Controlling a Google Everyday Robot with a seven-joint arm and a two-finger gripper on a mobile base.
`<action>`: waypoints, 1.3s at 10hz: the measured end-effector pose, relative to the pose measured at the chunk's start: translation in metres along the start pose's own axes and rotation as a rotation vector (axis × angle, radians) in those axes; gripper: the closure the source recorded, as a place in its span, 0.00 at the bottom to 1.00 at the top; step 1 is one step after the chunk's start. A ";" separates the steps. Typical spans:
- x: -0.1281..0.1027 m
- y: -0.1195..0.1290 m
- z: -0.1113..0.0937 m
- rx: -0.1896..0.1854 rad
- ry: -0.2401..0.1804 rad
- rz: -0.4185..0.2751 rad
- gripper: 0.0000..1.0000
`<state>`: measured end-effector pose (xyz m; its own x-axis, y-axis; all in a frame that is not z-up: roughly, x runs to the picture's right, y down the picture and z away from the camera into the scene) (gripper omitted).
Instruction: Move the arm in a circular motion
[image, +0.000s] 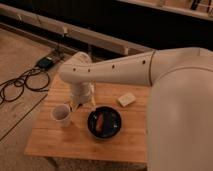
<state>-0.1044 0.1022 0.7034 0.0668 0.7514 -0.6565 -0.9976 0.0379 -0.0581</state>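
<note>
The large cream-white arm (125, 70) reaches from the right across the small wooden table (60, 145). Its elbow bends at the table's back left, and the wrist points down. The gripper (82, 103) hangs well above the tabletop, between a white cup (61, 115) on its left and a black bowl (104, 123) on its right. It holds nothing that I can see. The arm's thick near segment (180, 115) fills the right side of the view and hides the table's right end.
The black bowl holds an orange-red item (100, 122). A pale sponge-like block (127, 99) lies at the table's back right. Black cables (20, 85) and a power box (46, 62) lie on the floor at left. A dark wall with a light ledge (100, 37) runs behind.
</note>
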 end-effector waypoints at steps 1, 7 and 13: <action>0.000 0.000 0.000 0.000 0.000 0.000 0.35; 0.017 -0.050 -0.009 0.024 0.019 0.133 0.35; 0.013 -0.183 -0.034 0.084 0.002 0.371 0.35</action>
<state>0.0794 0.0829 0.6797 -0.2989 0.7233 -0.6225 -0.9521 -0.1821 0.2456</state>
